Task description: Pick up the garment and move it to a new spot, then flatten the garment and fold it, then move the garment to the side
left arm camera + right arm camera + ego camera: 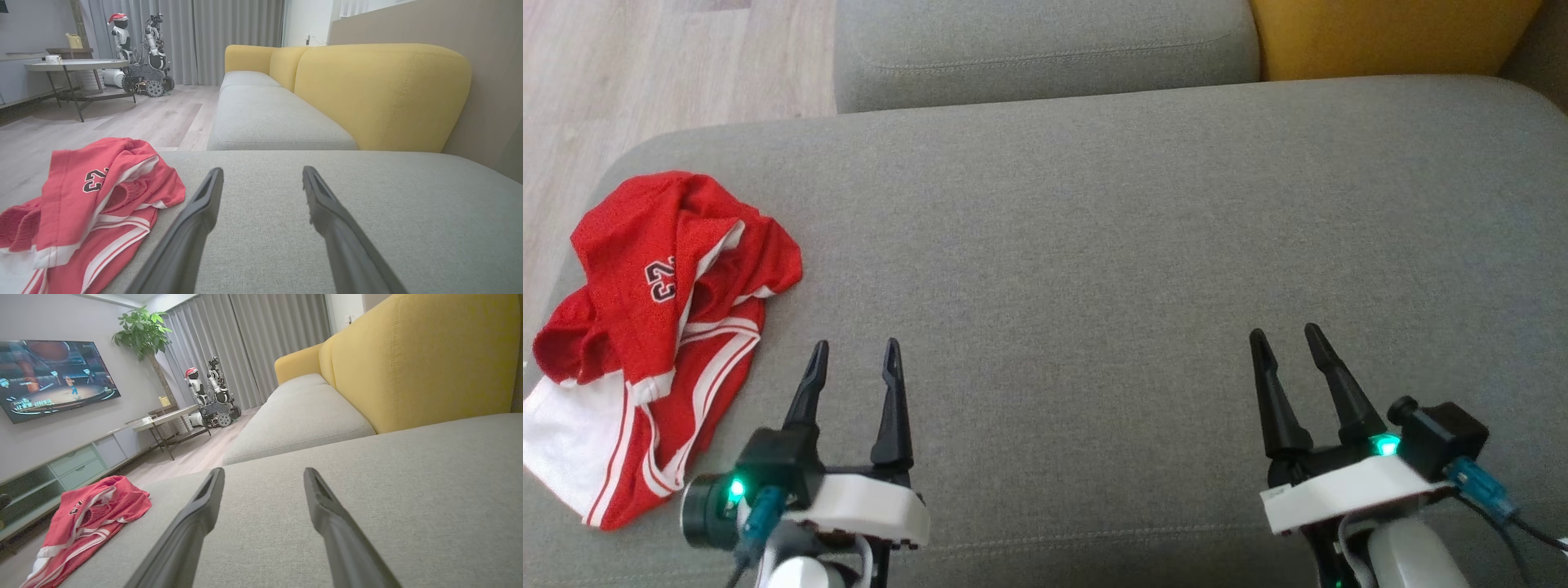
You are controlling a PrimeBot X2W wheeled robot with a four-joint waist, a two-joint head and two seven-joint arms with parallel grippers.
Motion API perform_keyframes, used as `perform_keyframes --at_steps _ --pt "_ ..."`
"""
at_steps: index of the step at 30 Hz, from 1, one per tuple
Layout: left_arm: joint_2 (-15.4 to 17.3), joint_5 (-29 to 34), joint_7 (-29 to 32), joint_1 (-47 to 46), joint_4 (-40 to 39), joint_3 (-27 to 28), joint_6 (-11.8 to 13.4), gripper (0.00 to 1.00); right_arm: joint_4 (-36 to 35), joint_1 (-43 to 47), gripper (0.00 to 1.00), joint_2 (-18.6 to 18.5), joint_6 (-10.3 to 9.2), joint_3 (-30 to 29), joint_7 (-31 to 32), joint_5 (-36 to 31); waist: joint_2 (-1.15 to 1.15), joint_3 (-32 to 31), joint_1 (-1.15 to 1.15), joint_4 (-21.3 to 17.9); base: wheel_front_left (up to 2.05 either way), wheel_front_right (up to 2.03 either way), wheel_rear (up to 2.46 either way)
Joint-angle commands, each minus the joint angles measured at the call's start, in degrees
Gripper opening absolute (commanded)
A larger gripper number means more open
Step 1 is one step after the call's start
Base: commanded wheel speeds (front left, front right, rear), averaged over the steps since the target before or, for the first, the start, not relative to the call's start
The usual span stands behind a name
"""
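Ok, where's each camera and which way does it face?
Head view: on the head, looking down at the grey fabric sofa seat; left claw and right claw show, both open.
Left wrist view: on the left wrist, along its fingers toward the yellow sofa backrest.
Right wrist view: right wrist, along its fingers, same way, wall television left.
Shared: the crumpled red-and-white garment, left in all.

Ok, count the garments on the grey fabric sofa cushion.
1: a crumpled red and white fabric garment at the left end of the grey fabric cushion, beside the left end effector. Anything beneath its folds would be hidden.
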Motion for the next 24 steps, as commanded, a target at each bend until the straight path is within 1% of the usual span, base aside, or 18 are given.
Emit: perform_keyframes --at_steps 1,7,10,14,15,18,24 --pt "0.90 1.87 -0.80 -2.98 -2.21 1.00 0.64 1.00 -1.72 -2.71 1.00 0.48 0.37 1.14 -0.81 -2.31 0.00 -0.01 0.00 0.00 0.00 0.00 0.00" --pt "0.69 4.90 -1.81 -2.51 -1.88 0.72 0.85 1.00 -1.36 -2.69 1.00 0.89 0.39 1.54 -1.82 -7.15 0.00 -0.15 0.00 -0.05 0.00 0.00 0.00" --pt "0.02 5.93 -2.31 -2.09 -1.95 1.30 0.33 1.00 -1.27 -2.69 1.00 1.00 0.40 2.11 -2.32 -9.31 0.00 -0.26 0.00 -0.08 0.00 0.00 0.00" --pt "-0.91 8.10 -2.97 -1.37 -1.94 2.35 -0.68 1.00 -1.13 -2.61 1.00 1.09 0.41 2.63 -2.99 -12.26 0.00 -0.47 0.00 -0.15 0.00 0.00 0.00" --pt "-1.29 9.44 -3.31 -1.01 -1.65 2.78 -1.44 1.00 -1.10 -2.57 1.00 1.13 0.42 2.81 -3.32 -13.84 0.00 -0.56 0.00 -0.20 0.00 0.00 0.00" --pt "-1.86 11.74 -3.79 -0.63 -1.14 3.27 -2.42 1.00 -0.99 -2.57 1.00 1.17 0.43 3.17 -3.80 -16.04 0.00 -0.67 0.00 -0.22 0.00 0.00 0.00" --pt "-3.11 12.61 -3.79 -0.17 -0.42 5.00 -4.50 1.00 -0.79 -2.52 1.00 1.24 0.43 3.22 -3.80 -16.20 0.00 -0.69 0.00 -0.24 0.00 0.00 0.00"
